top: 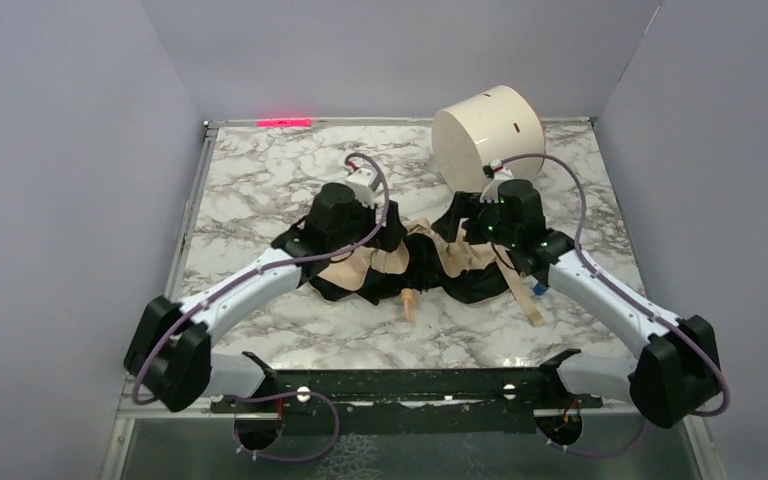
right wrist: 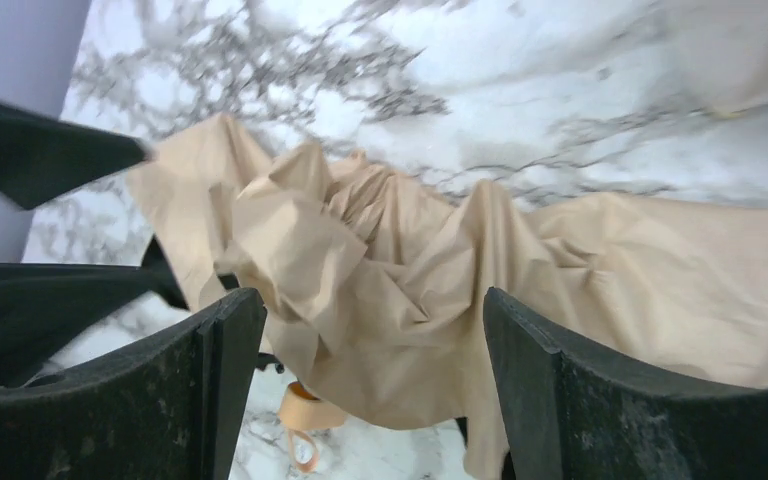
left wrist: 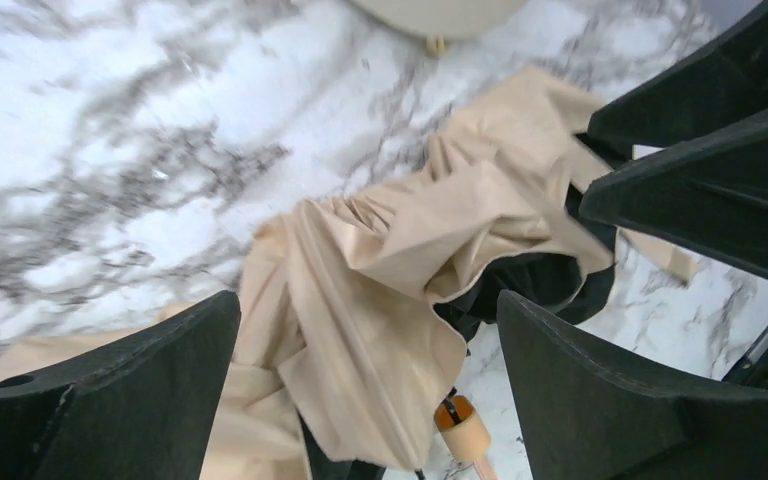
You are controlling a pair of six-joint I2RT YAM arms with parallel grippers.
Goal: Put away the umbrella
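A half-collapsed beige umbrella lies crumpled mid-counter, its fabric spread left to right under both arms. Its peach handle knob points toward the near edge, and a tan strap trails by the right arm. The arms hide the shaft and much of the canopy. The left gripper and right gripper hover wide open over the fabric, holding nothing. A tilted white drum sits behind.

1 umbrella, 1 white drum
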